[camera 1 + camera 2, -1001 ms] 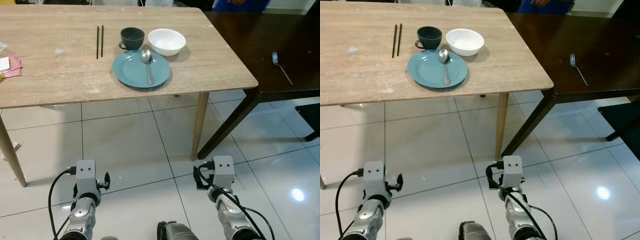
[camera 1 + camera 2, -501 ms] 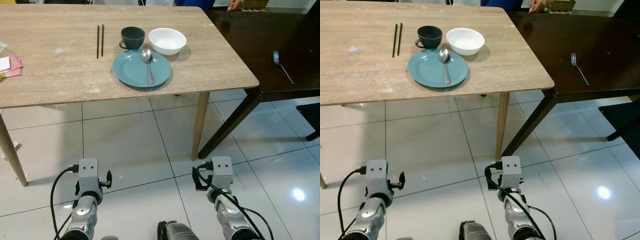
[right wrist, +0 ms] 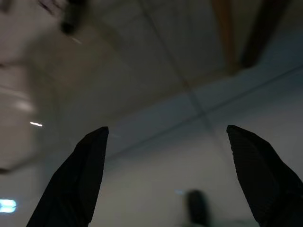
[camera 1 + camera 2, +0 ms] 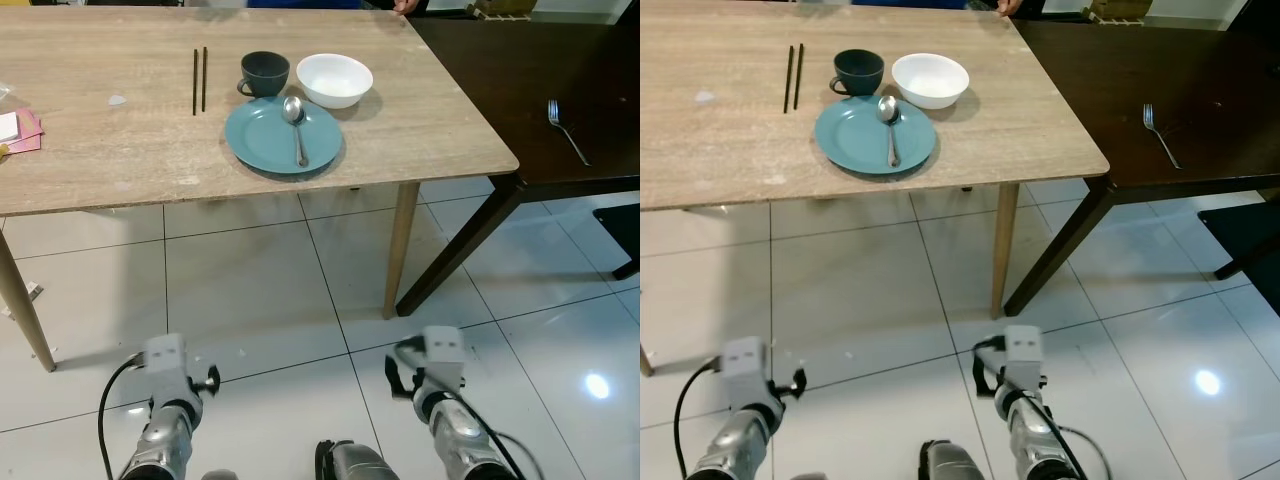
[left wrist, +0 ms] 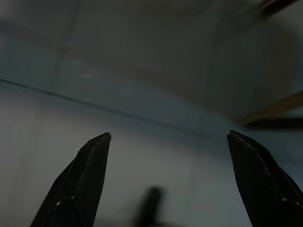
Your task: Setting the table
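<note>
Grippers left (image 5: 165, 142) and right (image 3: 165, 137) hang wide open and empty over tile, while plate (image 4: 283, 136), spoon (image 4: 296, 128), cup (image 4: 265, 74), bowl (image 4: 334, 81) and chopsticks (image 4: 199, 81) sit set; fork (image 4: 566, 132) lies stranded on the dark table, a risky far reach.

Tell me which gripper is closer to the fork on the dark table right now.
Right. The right gripper hangs low over the floor tiles, below and left of the fork on the dark table. The left gripper hangs farther off, in front of the left part of the light wooden table.
</note>
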Motion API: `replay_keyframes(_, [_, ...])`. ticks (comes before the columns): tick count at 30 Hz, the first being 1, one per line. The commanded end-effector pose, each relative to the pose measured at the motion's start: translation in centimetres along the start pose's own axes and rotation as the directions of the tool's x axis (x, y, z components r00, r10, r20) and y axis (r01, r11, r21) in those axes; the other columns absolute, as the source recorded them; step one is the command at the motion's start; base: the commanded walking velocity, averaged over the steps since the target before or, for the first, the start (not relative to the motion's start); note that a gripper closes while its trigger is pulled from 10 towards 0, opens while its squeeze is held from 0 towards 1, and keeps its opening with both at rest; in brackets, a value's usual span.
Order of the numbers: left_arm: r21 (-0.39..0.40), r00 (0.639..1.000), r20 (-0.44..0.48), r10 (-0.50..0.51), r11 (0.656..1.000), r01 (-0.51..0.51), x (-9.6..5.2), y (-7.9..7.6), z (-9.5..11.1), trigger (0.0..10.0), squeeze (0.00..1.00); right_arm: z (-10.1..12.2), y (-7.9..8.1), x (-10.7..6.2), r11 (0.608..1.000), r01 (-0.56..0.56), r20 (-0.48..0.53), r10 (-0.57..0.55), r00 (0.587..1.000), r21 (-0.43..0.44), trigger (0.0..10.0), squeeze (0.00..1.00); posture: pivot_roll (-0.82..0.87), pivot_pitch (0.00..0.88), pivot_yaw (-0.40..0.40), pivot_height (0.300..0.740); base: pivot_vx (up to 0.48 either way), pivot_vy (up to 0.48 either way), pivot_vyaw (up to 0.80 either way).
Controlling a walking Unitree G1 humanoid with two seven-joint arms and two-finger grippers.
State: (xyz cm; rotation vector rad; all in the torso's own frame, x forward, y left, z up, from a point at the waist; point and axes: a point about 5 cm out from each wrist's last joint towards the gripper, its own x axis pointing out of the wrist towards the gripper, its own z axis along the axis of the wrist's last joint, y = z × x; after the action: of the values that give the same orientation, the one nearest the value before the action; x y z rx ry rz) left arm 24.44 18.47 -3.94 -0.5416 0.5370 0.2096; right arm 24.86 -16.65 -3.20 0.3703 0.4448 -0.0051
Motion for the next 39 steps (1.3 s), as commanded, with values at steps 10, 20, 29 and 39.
replay_keyframes(10, [0.38, 0.997, -0.045, 0.062, 0.924, -0.041, -0.1, 0.3, -0.7, 10.0, 0.0, 0.6, 0.1, 0.0, 0.965, 0.011, 0.028, -0.003, 1.0, -0.264, 10.0, 0.0, 0.08, 0.084, -0.051, 0.74, 0.0, 0.0, 0.0])
replay_keyframes(20, [0.457, 0.986, -0.125, 0.111, 0.888, -0.042, -0.7, 1.4, -1.9, 10.0, 0.0, 0.9, 0.0, 0.1, 0.933, 0.022, 0.02, -0.016, 1.0, -0.358, 10.0, 0.0, 0.08, 0.07, -0.054, 0.74, 0.0, 0.0, 0.0])
replay_keyframes(29, [0.487, 0.988, -0.122, 0.097, 0.873, -0.026, -0.8, 1.2, -2.2, 10.0, 0.0, 0.1, 0.1, -0.1, 0.921, 0.004, -0.015, -0.01, 1.0, -0.389, 10.0, 0.0, 0.09, 0.06, -0.059, 0.74, 0.0, 0.0, 0.0])
replay_keyframes(39, [0.499, 0.993, -0.101, 0.056, 0.867, 0.002, -0.6, 0.7, -1.9, 10.0, 0.0, -0.6, -0.3, -0.4, 0.918, 0.011, -0.049, -0.033, 0.998, -0.397, 10.0, 0.0, 0.09, 0.062, -0.06, 0.74, 0.111, 0.0, 0.0])
